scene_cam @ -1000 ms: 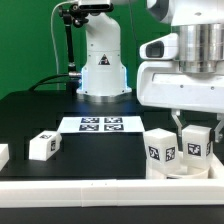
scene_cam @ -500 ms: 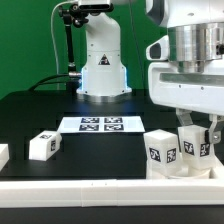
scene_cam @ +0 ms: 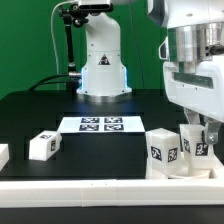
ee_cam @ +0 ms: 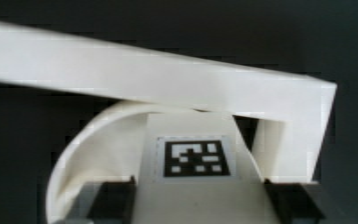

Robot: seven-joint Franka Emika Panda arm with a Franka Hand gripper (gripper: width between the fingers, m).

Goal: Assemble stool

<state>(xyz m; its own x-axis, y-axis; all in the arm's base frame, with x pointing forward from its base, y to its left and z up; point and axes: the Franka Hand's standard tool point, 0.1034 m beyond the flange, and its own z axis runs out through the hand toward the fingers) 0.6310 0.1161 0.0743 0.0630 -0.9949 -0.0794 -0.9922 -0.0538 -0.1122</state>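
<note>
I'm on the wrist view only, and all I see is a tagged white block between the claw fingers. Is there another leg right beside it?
Observer: Yes. A second leg stands upright just to the exterior view's left of the held leg, which the claw grips.
Operator: Any legs farther off?
Observer: One loose leg sits alone near the table's front edge, well over on the exterior view's left.
Operator: And where's the marker board?
Observer: The marker board lies flat mid-table, in front of the arm's base.
</note>
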